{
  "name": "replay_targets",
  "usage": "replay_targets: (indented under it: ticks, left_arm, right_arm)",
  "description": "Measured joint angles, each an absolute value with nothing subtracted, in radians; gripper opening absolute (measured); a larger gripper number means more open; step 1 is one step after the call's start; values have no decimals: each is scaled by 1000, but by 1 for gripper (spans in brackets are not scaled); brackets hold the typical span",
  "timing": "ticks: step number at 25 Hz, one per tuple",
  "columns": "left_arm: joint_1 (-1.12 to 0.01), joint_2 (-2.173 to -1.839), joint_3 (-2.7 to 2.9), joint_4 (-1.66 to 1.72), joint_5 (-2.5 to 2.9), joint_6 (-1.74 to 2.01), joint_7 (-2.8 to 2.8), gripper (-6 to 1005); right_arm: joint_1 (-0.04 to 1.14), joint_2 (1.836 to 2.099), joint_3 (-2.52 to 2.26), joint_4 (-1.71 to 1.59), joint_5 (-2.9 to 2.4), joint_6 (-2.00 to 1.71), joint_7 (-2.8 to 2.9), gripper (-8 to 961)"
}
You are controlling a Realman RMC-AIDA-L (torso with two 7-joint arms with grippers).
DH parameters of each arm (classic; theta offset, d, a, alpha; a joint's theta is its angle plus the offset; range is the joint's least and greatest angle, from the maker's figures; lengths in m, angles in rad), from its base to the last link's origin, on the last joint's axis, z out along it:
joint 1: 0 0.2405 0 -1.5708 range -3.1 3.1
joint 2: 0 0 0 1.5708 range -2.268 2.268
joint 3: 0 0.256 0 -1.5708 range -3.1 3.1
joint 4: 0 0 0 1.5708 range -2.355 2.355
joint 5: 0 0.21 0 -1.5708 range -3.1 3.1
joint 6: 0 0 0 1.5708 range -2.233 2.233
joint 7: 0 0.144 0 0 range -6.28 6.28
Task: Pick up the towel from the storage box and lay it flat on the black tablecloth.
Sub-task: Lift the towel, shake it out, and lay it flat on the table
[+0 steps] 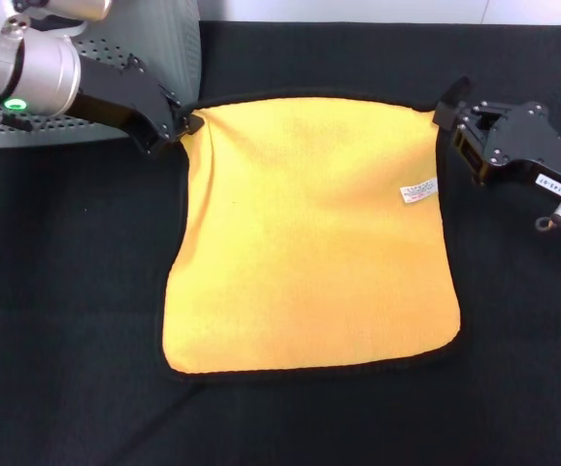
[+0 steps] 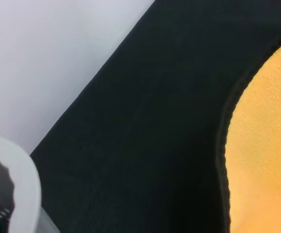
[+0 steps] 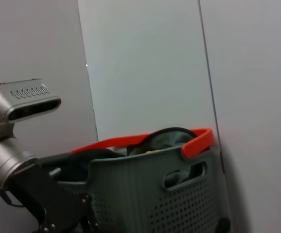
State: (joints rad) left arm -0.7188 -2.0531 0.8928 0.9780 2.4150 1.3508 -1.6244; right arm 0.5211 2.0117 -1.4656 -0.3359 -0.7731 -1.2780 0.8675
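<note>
Covering the worktop, the black tablecloth [image 1: 67, 320] carries the towel [image 1: 310, 233], yellow face up, nearly flat near the middle. The storage box [image 1: 135, 58] stands at the far left corner. The left gripper [image 1: 185, 126] and right gripper [image 1: 447, 115] pinch the towel's far corners, probably to stretch it smooth (label [image 1: 418, 191] toward the right edge).

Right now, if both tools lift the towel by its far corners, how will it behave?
Likely floppy: the towel lies flat on the black tablecloth with soft wavy edges. Probably light and thin. It should sag between left tool and right tool.
</note>
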Motion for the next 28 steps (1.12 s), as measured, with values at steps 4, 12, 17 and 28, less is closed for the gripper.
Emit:
replay_targets:
  ticks: [4,12,17,28]
  left_arm:
    - [-720,-2064,937,993,2457,1313,-1638,21]
    - [-725,-2075,993,1007,2528,1267,-1701,30]
    - [-727,-2077,995,1012,2544,1252,-1704,34]
    - [-728,-2077,1006,1013,2552,1236,-1705,70]
  right_arm:
    - [526,2012,-1466,-336,-773,-1260,868,100]
    - [548,2013,-1475,-331,-773,-1257,894,103]
    - [569,2012,-1480,-323,-773,-1246,905,105]
    - [588,2011,-1480,-327,-785,-1205,919,110]
